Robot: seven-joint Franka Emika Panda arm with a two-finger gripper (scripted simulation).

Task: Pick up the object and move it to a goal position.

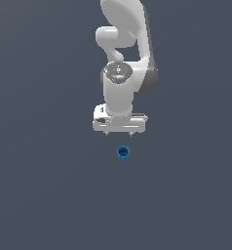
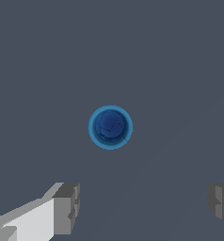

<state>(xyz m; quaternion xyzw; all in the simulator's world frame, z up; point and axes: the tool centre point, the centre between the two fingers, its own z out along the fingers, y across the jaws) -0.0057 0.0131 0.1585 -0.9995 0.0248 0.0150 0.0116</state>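
The pincer (image 1: 119, 133) hangs from the white arm (image 1: 122, 58) with its fingers (image 2: 66, 207) spread wide apart, holding nothing. The cup (image 1: 123, 153), bright blue with a hollow top, stands upright on the dark bench (image 1: 45, 185), clear of the fingertips and just below them in the exterior view. In the wrist view the cup (image 2: 110, 127) shows its round open mouth, apart from both fingers.

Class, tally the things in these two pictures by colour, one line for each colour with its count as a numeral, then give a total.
Blue: 1, the cup, hollow top upward.
White: 1, the robot arm with its gripper, fingers spread apart.
Total: 2
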